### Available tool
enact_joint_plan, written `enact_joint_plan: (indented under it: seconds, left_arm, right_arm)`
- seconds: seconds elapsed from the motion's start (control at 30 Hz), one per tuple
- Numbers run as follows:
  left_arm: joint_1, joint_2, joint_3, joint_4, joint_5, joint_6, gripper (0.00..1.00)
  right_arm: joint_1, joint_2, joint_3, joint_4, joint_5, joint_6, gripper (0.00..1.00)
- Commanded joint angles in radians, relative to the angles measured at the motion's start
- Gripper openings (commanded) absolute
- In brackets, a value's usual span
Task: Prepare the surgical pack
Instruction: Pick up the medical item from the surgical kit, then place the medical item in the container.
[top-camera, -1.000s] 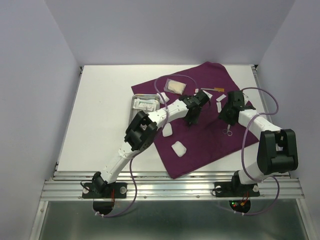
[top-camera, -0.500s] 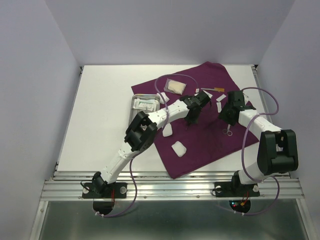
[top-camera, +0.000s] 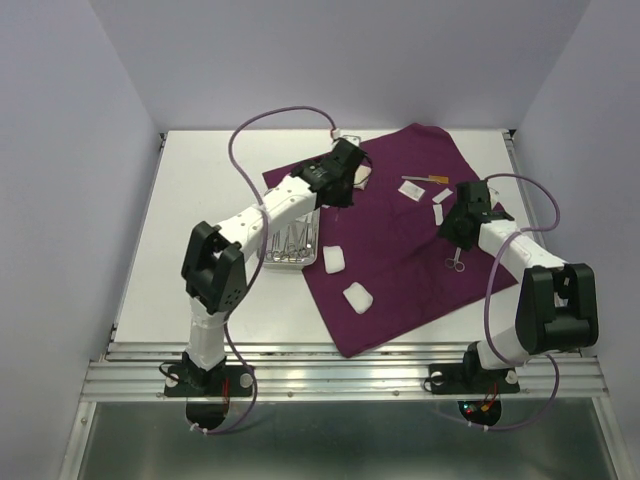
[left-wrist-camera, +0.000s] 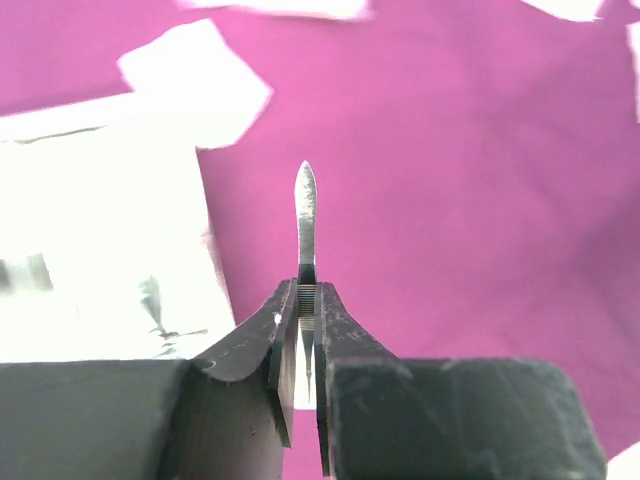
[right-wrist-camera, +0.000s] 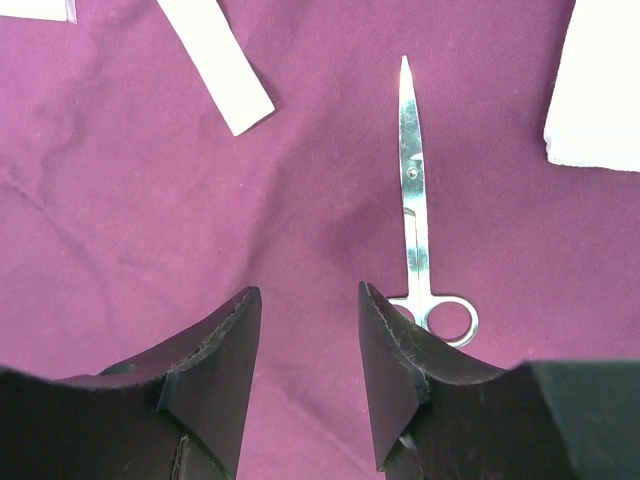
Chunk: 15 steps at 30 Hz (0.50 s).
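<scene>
The dark-purple cloth (top-camera: 400, 240) lies across the table's right half. The steel tray (top-camera: 290, 262) sits at the cloth's left edge with instruments in it. My left gripper (top-camera: 343, 200) (left-wrist-camera: 306, 300) hangs over the cloth just right of the tray and is shut on thin silver forceps (left-wrist-camera: 306, 215), whose tip sticks out past the fingers. My right gripper (top-camera: 458, 235) (right-wrist-camera: 305, 320) stands open and empty low over the cloth. The silver scissors (top-camera: 455, 262) (right-wrist-camera: 415, 200) lie flat just to its right. Two white gauze squares (top-camera: 334, 260) (top-camera: 357, 297) rest near the cloth's left front edge.
Small white packets (top-camera: 412, 190) (top-camera: 440, 195) and a thin strip (top-camera: 425, 180) lie on the cloth's back part. A clear packet (top-camera: 360, 172) shows behind the left gripper. A white strip (right-wrist-camera: 215, 65) lies ahead of the right fingers. Walls enclose the table on three sides.
The left jaws closed on the forceps at the middle of the cloth. The left arm then swung back and left to beside the tray. The right arm stayed put.
</scene>
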Motion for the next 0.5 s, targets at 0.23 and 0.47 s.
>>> enact_joint_plan:
  seconds: [0.23, 0.47]
  left_arm:
    - [0.163, -0.187, -0.410, 0.074, -0.127, 0.039, 0.07]
    - [0.206, -0.175, -0.536, 0.077, -0.195, 0.036, 0.08]
  right_arm:
    - [0.002, -0.016, 0.019, 0.000, 0.003, -0.013, 0.49]
    - [0.002, -0.021, 0.012, -0.002, 0.007, -0.014, 0.50]
